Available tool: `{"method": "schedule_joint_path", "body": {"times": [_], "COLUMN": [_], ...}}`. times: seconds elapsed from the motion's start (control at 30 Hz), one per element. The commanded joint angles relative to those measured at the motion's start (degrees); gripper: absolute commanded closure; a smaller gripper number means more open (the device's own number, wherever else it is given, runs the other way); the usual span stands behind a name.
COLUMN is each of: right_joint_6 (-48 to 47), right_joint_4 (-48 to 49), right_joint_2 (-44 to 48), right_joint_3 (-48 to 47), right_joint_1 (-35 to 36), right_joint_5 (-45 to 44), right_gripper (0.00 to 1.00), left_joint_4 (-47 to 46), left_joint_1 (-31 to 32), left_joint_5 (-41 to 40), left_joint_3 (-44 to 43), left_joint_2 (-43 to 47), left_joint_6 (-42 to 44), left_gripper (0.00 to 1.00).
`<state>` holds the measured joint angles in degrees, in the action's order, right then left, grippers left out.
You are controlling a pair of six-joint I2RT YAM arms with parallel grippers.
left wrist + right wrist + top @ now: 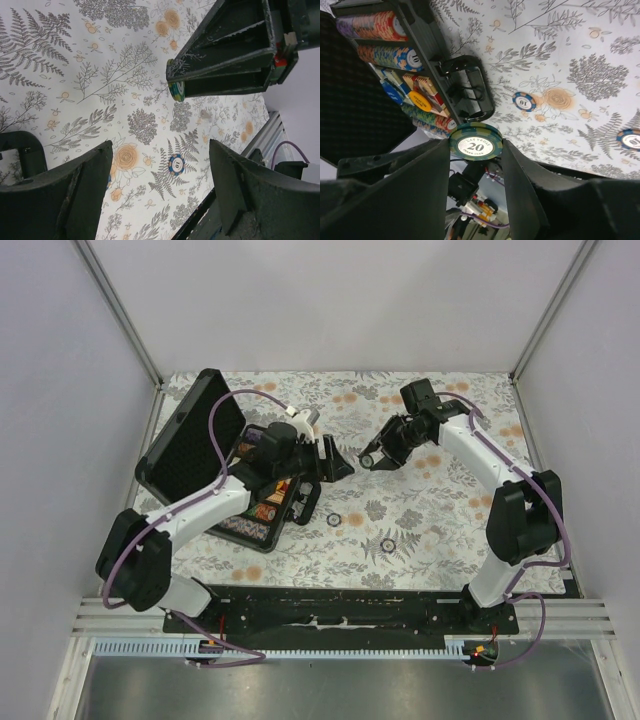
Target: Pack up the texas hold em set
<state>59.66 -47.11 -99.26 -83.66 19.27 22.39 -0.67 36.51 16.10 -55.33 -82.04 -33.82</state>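
Observation:
The black briefcase (pixel 190 430) lies open at the left with rows of coloured chips in its tray (pixel 427 35). Over the mat's middle, my right gripper (pixel 372 457) is shut on a green chip marked 20 (pixel 476 141), held by its edges. In the left wrist view that green chip (pixel 176 90) shows edge-on in the right gripper's fingertips. My left gripper (pixel 335 465) hovers just left of it, open and empty (pixel 160 150), facing it. Two blue loose chips (pixel 334 520) (pixel 388 544) lie flat on the mat nearer the arms; one (pixel 176 164) shows between my left fingers.
The case's handle (pixel 470 90) juts from its right edge toward the mat. The floral mat (pixel 430 530) covers the table, with white walls on three sides. A black base rail (pixel 340 605) runs along the near edge.

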Motion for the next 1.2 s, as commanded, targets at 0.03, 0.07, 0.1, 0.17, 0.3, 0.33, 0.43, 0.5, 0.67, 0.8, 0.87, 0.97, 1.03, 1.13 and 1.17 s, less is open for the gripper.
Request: {"method": "schedule_joint_path", "body": {"times": [0.03, 0.07, 0.1, 0.17, 0.3, 0.33, 0.43, 0.5, 0.67, 0.8, 0.87, 0.97, 1.03, 1.13, 1.17], "right_joint_6": [6.3, 6.9, 7.3, 7.9, 8.6, 9.0, 9.8, 9.7, 8.8, 8.8, 8.4, 7.1, 6.4, 6.1, 6.0], "right_joint_4": [2.5, 2.9, 3.2, 3.5, 4.2, 4.4, 5.4, 5.7, 6.0, 5.9, 5.9, 5.5, 5.0, 4.8, 4.8], "right_joint_2": [0.3, 0.2, 0.2, 0.2, -0.2, -0.4, -0.6, -0.8, -1.6, -1.9, -2.0, -2.1, -1.8, -1.5, -1.4], "right_joint_3": [-2.3, -2.3, -2.3, -2.3, -1.9, -1.8, -1.0, -0.8, -0.9, -0.5, -0.6, -0.9, -0.5, 0.3, 0.5], "right_joint_1": [0.2, 0.2, 0.2, 0.2, 0.5, 0.6, 0.9, 0.9, 1.2, 1.6, 1.7, 2.0, 2.1, 2.2, 2.2], "right_joint_5": [5.7, 6.2, 6.6, 7.0, 7.9, 8.2, 8.8, 9.1, 9.2, 9.2, 9.1, 8.8, 8.2, 7.8, 7.8], "right_gripper": [0.68, 0.68, 0.68, 0.68, 0.68, 0.68, 0.68, 0.68, 0.68, 0.68, 0.68, 0.68, 0.68, 0.68, 0.68], "left_joint_4": [-10.0, -10.7, -11.6, -13.0, -15.0, -15.4, -15.9, -15.8, -15.2, -13.8, -13.2, -13.2, -13.2, -13.1, -13.2], "left_joint_1": [0.1, 0.1, 0.1, 0.1, 0.1, 0.1, 0.1, 0.1, 0.1, 0.1, 0.1, 0.1, 0.1, 0.1, 0.1], "left_joint_5": [2.4, 2.4, 3.0, 3.8, 4.8, 4.6, 3.6, 2.9, 1.4, 0.3, 0.2, 0.4, 0.3, 0.2, 0.2], "left_joint_3": [-2.5, -2.8, -2.8, -3.1, -3.5, -3.6, -3.6, -3.5, -3.6, -4.1, -4.3, -4.3, -4.1, -3.9, -3.9], "left_joint_2": [-4.3, -5.1, -5.8, -7.0, -8.4, -8.6, -9.0, -9.1, -9.5, -9.5, -9.6, -9.5, -9.4, -9.2, -9.0], "left_joint_6": [-6.1, -7.1, -7.9, -9.2, -10.8, -11.2, -12.2, -12.8, -13.8, -13.6, -13.6, -13.8, -13.8, -13.9, -13.9], "left_gripper": [0.17, 0.18, 0.19, 0.21, 0.28, 0.3, 0.36, 0.4, 0.53, 0.65, 0.72, 0.81, 0.87, 0.94, 0.96]}}
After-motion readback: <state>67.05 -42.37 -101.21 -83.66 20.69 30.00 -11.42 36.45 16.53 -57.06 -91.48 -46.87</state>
